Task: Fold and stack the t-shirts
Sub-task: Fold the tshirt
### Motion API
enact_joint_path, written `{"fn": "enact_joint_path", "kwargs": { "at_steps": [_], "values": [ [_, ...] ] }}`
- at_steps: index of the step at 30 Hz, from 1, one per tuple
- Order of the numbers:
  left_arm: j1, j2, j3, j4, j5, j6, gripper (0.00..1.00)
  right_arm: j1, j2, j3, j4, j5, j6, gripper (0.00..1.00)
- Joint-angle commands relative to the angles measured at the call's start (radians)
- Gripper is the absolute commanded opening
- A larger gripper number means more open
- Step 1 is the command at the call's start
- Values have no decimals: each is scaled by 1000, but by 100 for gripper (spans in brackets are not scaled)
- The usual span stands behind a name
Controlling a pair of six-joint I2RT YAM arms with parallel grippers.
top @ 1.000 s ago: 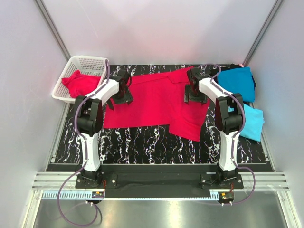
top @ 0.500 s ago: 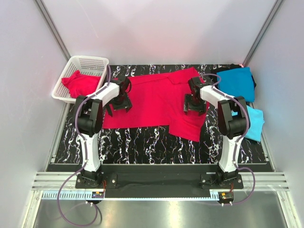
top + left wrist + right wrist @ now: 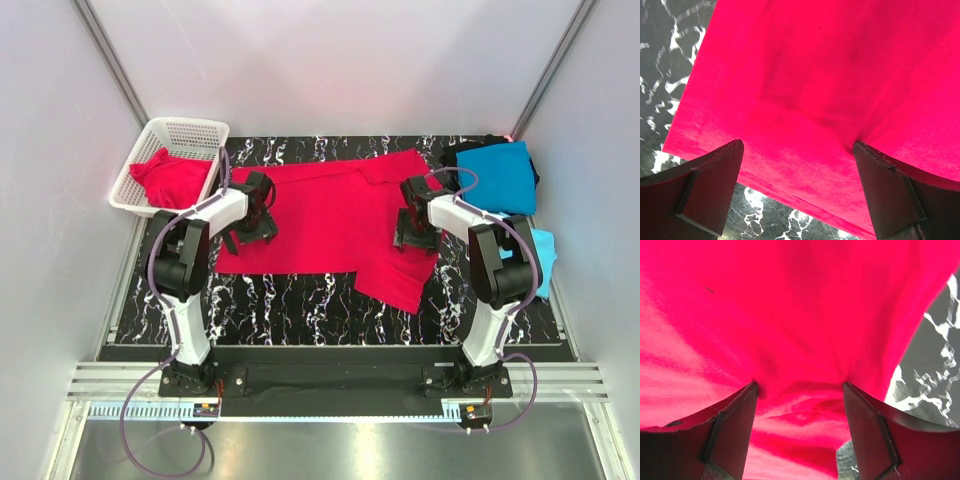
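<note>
While the left end effector [image 3: 797, 147] gapes fully and the right end effector [image 3: 799, 386] partly, neither grips the spread crimson cloth t-shirt [image 3: 330, 210]. Shallow pinches could slip; folds would skew.

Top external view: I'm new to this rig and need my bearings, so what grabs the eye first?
A crimson t-shirt spread across the black marbled table dominates, with the left hand and right hand both down on it, fingers apart. At far left a white mesh basket holds another red shirt; at right lie a teal-blue shirt and a sky-blue shirt.
</note>
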Motion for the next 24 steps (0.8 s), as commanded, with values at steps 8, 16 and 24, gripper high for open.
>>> {"fn": "enact_joint_path", "kwargs": {
  "at_steps": [8, 16, 24],
  "values": [
    [-60, -72, -227, -35, -2, -66, 99, 8, -138, -94, -110, 108, 53, 75],
    [-114, -178, -395, -23, -2, -111, 99, 32, -255, -214, -113, 105, 84, 74],
    [-122, -278, -481, -24, 2, -140, 99, 49, -358, -254, -138, 108, 105, 73]
  ]
}}
